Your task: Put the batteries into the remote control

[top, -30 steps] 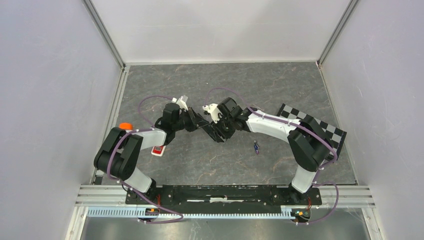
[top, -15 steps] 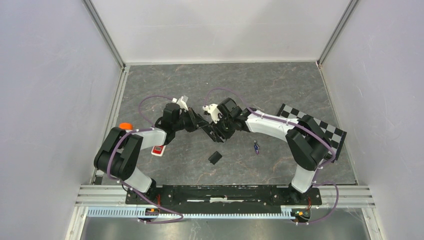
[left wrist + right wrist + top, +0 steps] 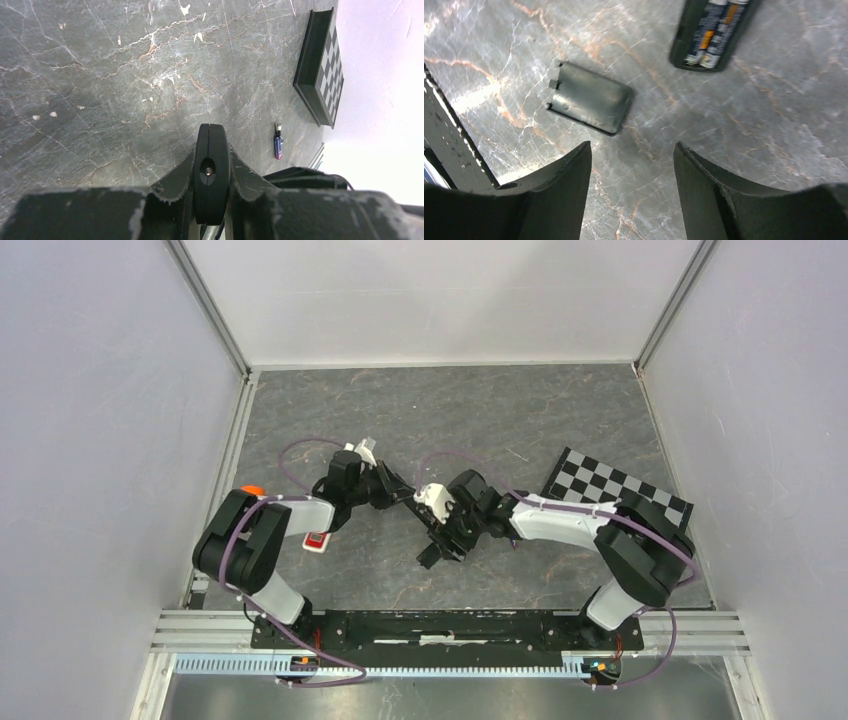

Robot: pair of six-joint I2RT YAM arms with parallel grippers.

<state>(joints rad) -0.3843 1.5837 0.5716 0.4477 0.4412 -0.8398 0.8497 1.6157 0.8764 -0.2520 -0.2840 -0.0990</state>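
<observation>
Plainly, the left gripper (image 3: 210,150) is closed down to a narrow gap on the slim black plastic remote control (image 3: 210,175). The left wrist camera sees the remote edge-on, pinched between the two dark fingers (image 3: 184,172). The left arm is folded at the elbow, with its wrist turned inward toward the middle of the grey veined stone table (image 3: 480,410).

The right gripper (image 3: 631,150) stands wide open with nothing between its fingers (image 3: 569,180). It hangs over a small dark rectangular battery cover (image 3: 589,97) that lies flat on the stone just past the fingertips, apart from them. The right arm stretches low across the table from its base, wrist tipped down, and in the top view its gripper (image 3: 445,538) sits over the cover (image 3: 431,557).

At the top edge of the right wrist view, the remote's open bay shows two batteries (image 3: 714,22) lying side by side, with silvery ends and orange bands. Whether that end rests on the stone cannot be told.

A small bluish-purple object with a silvery tip (image 3: 277,143) lies loose on the table, near a black-and-white checkerboard plate (image 3: 325,60).
</observation>
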